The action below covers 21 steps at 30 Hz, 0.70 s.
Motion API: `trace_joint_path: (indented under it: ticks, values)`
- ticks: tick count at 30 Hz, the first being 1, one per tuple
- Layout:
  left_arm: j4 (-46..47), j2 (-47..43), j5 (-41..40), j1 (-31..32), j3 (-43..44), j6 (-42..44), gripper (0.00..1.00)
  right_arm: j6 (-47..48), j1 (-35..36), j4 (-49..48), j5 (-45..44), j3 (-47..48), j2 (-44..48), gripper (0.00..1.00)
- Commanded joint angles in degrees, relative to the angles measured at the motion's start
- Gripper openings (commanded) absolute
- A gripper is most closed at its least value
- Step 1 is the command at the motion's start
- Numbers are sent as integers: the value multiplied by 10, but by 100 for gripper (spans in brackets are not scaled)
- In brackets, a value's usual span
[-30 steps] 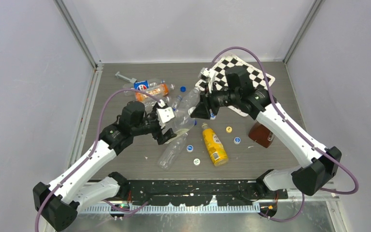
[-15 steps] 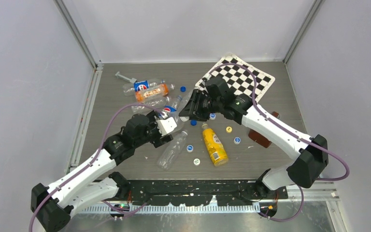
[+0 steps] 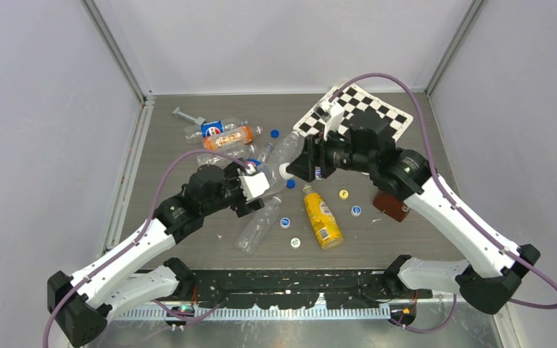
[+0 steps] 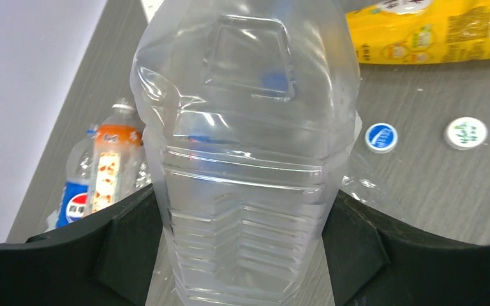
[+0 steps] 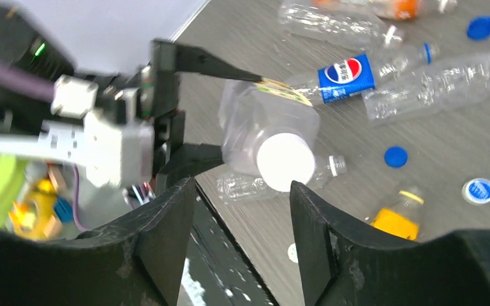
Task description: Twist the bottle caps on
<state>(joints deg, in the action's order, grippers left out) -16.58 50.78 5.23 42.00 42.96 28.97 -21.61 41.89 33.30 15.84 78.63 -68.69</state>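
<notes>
one bottle clamped in left gripper; right gripper gapes before its white cap.

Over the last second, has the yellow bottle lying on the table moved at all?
No. The yellow bottle lies where it did, with the same gap to the yellow cap and to the checkerboard mat beyond it.

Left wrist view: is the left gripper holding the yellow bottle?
No, the left gripper clamps a clear squarish bottle between its fingers; the yellow bottle lies apart beyond it.
</notes>
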Motion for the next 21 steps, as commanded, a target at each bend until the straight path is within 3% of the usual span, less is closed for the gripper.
trace_joint_path:
  ticks: [1, 9, 21]
  values:
    - [-11, 8, 99, 2, 39, 4, 0, 233, 1, 7, 120, -35, 45, 62]
    - [-39, 21, 172, 2, 52, 8, 0, 438, 1, 3, 132, -96, 97, 73]
    - [-51, 32, 200, 2, 59, 7, 0, 550, 1, 49, 164, -82, 67, 75]
